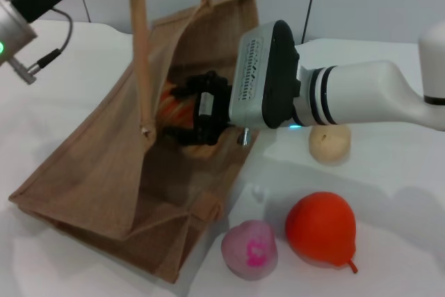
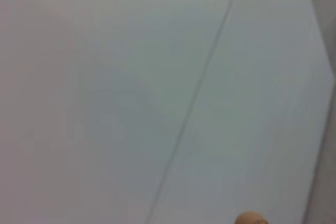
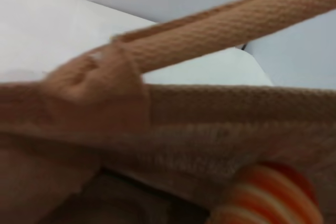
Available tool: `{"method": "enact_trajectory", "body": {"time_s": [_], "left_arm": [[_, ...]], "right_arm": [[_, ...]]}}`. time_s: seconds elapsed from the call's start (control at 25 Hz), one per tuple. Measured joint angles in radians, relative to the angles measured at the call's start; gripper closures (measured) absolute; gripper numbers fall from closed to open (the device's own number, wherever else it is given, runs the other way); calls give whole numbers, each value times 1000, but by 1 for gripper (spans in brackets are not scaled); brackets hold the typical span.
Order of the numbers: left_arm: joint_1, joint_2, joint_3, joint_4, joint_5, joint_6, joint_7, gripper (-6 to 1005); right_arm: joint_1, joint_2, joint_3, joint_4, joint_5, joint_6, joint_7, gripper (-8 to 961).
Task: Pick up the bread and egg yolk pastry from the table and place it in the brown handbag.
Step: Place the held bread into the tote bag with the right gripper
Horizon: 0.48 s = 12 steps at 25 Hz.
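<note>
Two arms are in shot, and the action belongs to the right one. The right gripper (image 1: 186,113) is reaching across from the right side, its black fingers (image 1: 182,134) pushed inside the open mouth of the brown handbag (image 1: 90,172). Between those fingers sits the bread (image 1: 174,108), its orange and cream stripes just peeking out behind the black fingers, and the gripper is opening to let go of the loaf inside the bag. From the right wrist camera, the bread (image 3: 273,195) shows as a striped rounded end, right under the bag's woven rim (image 3: 226,124), with one tan handle (image 3: 231,30) crossing above it.

The handbag lies tilted on the white table (image 1: 389,172), mouth facing the right arm, and one long handle (image 1: 141,46) is pulled straight up out of the top of the head view.

Out on the table, the egg yolk pastry (image 1: 329,144) sits untouched, just beside the right arm's wrist and outside the bag. Nearer the front edge, a red-orange pear (image 1: 321,229) and a pink ball (image 1: 249,248) rest close together, just off the bag's corner.

The left arm (image 1: 28,5) is up at the far left, high above the table; its gripper is out of view. The left wrist camera shows only a pale wall and a small tan tip at the bottom edge.
</note>
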Motion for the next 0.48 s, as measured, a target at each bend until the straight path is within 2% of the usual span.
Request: {"method": "enact_trajectory", "body": {"time_s": [0.08, 0.16, 0.36, 0.48], "left_arm": [[12, -3, -26, -1, 2, 7, 13, 880], [23, -6, -38, -1, 3, 21, 25, 880], [55, -8, -48, -2, 0, 68, 45, 880], [64, -8, -59, -2, 0, 75, 49, 880]], "right_arm": [[-2, -1, 0, 7, 0, 0, 2, 403], [-9, -3, 3, 12, 0, -6, 3, 186], [-45, -13, 20, 6, 1, -126, 4, 78], [-68, -32, 28, -7, 6, -221, 20, 58]]}}
